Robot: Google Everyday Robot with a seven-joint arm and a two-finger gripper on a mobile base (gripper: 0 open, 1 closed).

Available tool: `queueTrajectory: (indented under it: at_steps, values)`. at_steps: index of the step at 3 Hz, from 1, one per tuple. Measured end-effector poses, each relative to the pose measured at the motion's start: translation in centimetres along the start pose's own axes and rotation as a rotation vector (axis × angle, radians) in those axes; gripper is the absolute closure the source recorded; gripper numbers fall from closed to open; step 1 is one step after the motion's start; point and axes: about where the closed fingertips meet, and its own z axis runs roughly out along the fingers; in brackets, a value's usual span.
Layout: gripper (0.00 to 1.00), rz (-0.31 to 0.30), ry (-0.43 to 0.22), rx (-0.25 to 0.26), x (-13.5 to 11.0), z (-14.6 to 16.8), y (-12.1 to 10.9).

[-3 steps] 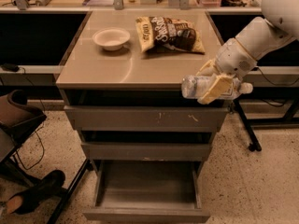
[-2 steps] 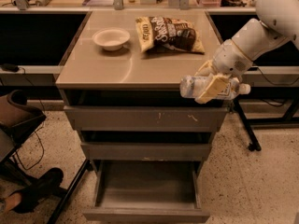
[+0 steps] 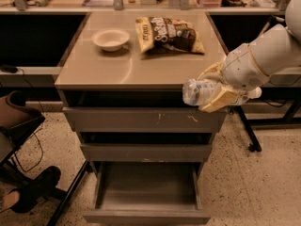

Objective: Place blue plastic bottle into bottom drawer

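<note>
The robot's arm point(image 3: 270, 51) shows off the right side of the cabinet point(image 3: 117, 69) as a run of smooth, white, rounded shells with a soft matte sheen. The thick segment farthest from the cabinet is a pale tube. Nearer the cabinet it joins a bulbous wrist shell point(image 3: 242, 69), with a thin dark curved seam marking the join. The held bottle's white cap sticks out under the wrist shell. The gripper point(image 3: 203, 92) sits at the cabinet's front right corner, just below its top. Its two fingers point(image 3: 221, 100) are flat, wedge-shaped and tan-yellow, darker than the white shells.
</note>
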Motion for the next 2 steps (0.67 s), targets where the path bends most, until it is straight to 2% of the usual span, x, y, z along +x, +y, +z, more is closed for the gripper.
queueTrajectory:
  at_steps: [1, 2]
  values:
    - [1.0, -0.024, -0.078, 0.063, 4.32, 2.79, 7.69]
    - [1.0, -0.023, -0.079, 0.061, 4.32, 2.81, 7.73]
